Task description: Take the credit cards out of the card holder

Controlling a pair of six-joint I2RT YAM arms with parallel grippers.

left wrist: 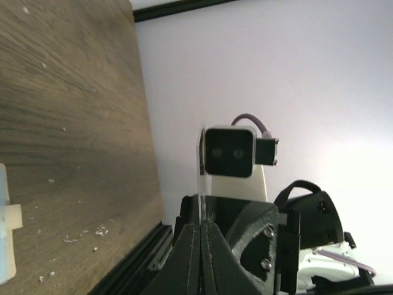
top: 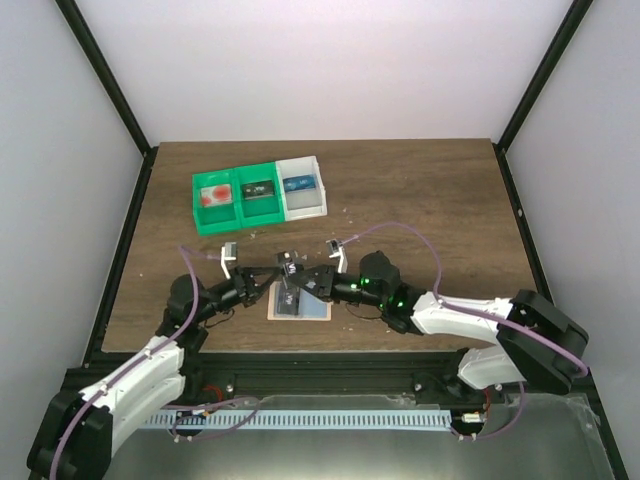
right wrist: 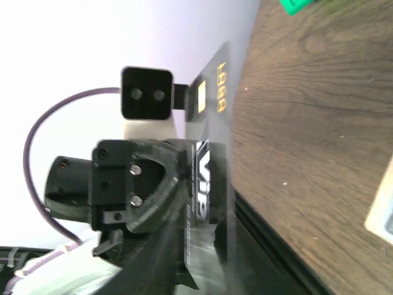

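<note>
On a dark wood worktop [top: 420, 200] enclosed by white walls [top: 320, 70], the left end effector [left wrist: 200, 232] pinches a dark credit card [right wrist: 212, 184] over the card holder [top: 316, 310] lying near the front edge, while the right end effector [top: 306, 287] meets it, grip unclear.

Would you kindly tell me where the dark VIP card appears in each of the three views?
Top external: dark VIP card low centre, over the card holder.
Left wrist: the card edge-on, a thin sliver at centre.
Right wrist: the card face-on at centre, gold digits uppermost.
Shared landmark: the wooden table.
</note>
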